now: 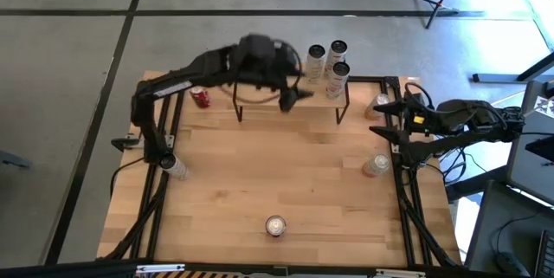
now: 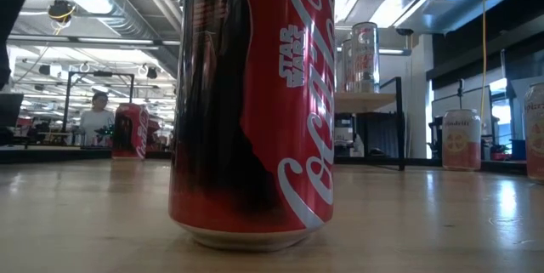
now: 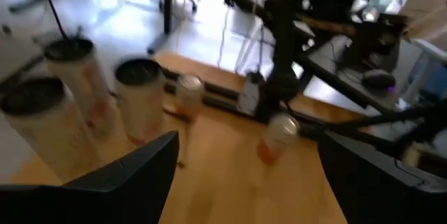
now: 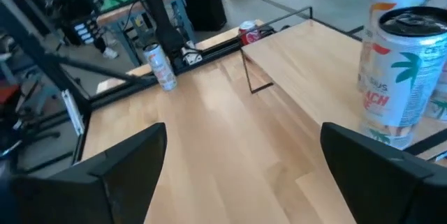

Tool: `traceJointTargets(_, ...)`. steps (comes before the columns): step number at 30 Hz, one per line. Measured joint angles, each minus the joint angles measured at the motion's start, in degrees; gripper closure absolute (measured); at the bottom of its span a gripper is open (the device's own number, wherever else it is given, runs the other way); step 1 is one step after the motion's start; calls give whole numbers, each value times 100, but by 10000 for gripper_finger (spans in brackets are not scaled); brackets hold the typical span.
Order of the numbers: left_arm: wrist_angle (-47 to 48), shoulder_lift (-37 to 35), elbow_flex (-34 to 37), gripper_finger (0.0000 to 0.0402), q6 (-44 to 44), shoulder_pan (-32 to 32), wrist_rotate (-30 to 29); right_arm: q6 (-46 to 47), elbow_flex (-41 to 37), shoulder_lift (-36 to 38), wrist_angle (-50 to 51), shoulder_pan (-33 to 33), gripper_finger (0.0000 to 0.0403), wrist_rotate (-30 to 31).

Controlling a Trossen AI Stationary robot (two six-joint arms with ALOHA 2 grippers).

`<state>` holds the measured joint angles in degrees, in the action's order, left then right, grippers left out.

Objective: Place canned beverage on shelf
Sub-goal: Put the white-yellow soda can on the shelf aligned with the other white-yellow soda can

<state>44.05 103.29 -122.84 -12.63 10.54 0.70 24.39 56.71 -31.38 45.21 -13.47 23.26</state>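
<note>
Looks like a robot lab or workshop. Gray concrete floor (image 1: 69,70) w/ dark lines, big pipes (image 2: 102,5) and strip lights on the ceiling, cables and black stands (image 1: 437,1) around the wood table (image 1: 286,183). A person (image 2: 96,118) sits at far desks.

Shelf (image 1: 303,98) at top centre of the high view, along the table's (image 1: 286,183) far edge. On its right end, three cans (image 1: 328,67) clustered together. Left of the shelf, near the upper-left corner of the tabletop, one can (image 1: 201,98). At the left edge, mid-height, another can (image 1: 176,169). Two cans by the right edge, one upper (image 1: 379,104), one lower (image 1: 375,165). Bottom centre, a lone can (image 1: 275,226).
</note>
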Motion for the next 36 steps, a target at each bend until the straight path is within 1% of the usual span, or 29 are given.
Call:
traceJointTargets(5,705,-73,6,71,-692,-1005,-1168,-450,0,0,81,0,38,-334)
traceJointTargets(6,810,-71,10,71,-919,-1176,-1290,-476,0,0,117,-1,38,-419)
traceJointTargets(9,1107,-60,10,71,-1545,-1588,-1361,-497,-2,0,311,0,38,-626)
traceJointTargets(13,1157,-59,238,71,-2114,-2118,-1910,-507,-2,0,522,-1,38,-713)
traceJointTargets(15,1190,-45,349,71,-2337,-2320,-2072,-488,-2,0,540,0,38,-807)
traceJointTargets(18,1128,-54,591,71,-2610,-2513,-2143,-457,-2,0,538,0,38,-983)
traceJointTargets(22,1139,-38,986,71,-2612,-2748,-2092,-377,-2,-138,507,0,38,-1094)
traceJointTargets(29,1119,-129,1496,72,-2731,-3081,-2068,-133,-2,-771,182,-2,38,-1487)
traceJointTargets(32,1116,-314,1819,72,-2731,-3288,-2062,-42,-2,-1096,-77,-2,38,-1541)
traceJointTargets(36,973,-876,2533,72,-2784,-3656,-2207,94,-2,-1445,-493,-2,38,-1532)
